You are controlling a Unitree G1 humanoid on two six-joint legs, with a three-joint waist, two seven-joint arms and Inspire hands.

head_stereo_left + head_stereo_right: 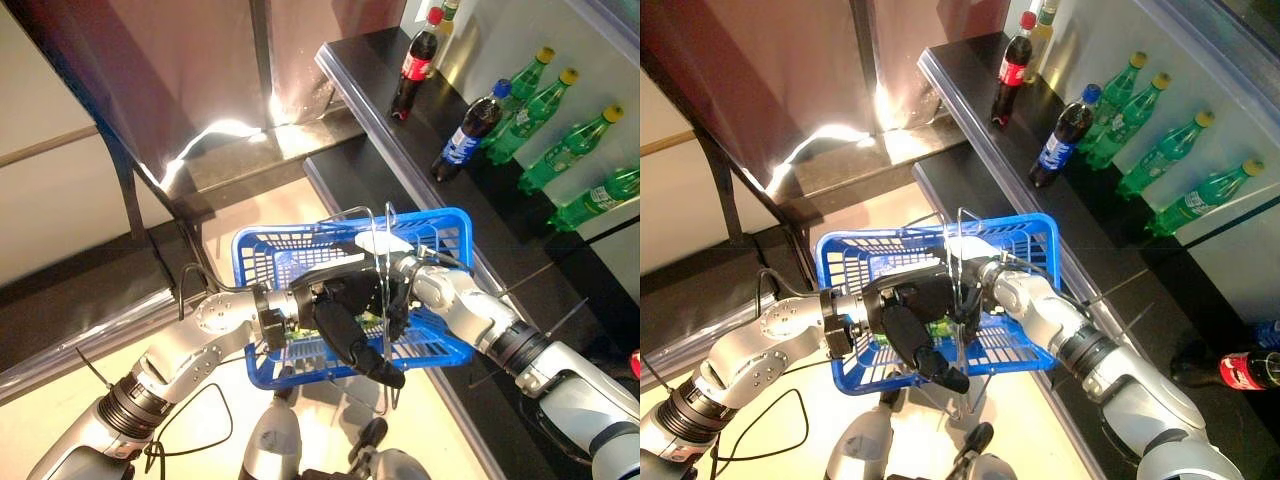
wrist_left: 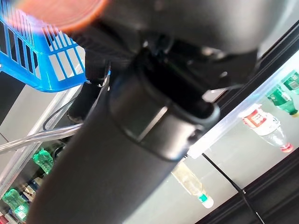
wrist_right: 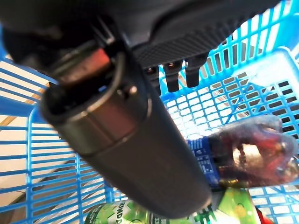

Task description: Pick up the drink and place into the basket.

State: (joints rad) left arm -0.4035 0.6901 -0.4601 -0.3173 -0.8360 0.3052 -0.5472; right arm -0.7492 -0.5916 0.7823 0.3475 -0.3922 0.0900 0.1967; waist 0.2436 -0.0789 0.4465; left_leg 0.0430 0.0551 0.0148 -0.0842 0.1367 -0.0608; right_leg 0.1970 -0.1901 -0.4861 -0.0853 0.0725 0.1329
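A blue plastic basket (image 1: 262, 243) hangs in the air in front of me, its wire handles (image 1: 386, 262) standing up. My left hand (image 1: 342, 318) is at its near side, dark fingers curled round the handle wire. My right hand (image 3: 131, 140) reaches into the basket from the right; the eye views show only part of it. In the right wrist view its fingers are relaxed and hold nothing. Past them, a dark cola bottle with a blue label (image 3: 252, 156) lies on the basket floor beside a green bottle (image 3: 122, 215).
A black shelf (image 1: 360, 60) runs along the right, carrying a red-label cola bottle (image 1: 415, 62), a blue-label dark bottle (image 1: 468, 128) and several green bottles (image 1: 540, 105). Another cola bottle (image 1: 1242, 370) lies lower right. A dark frame post (image 1: 130, 190) stands at the left.
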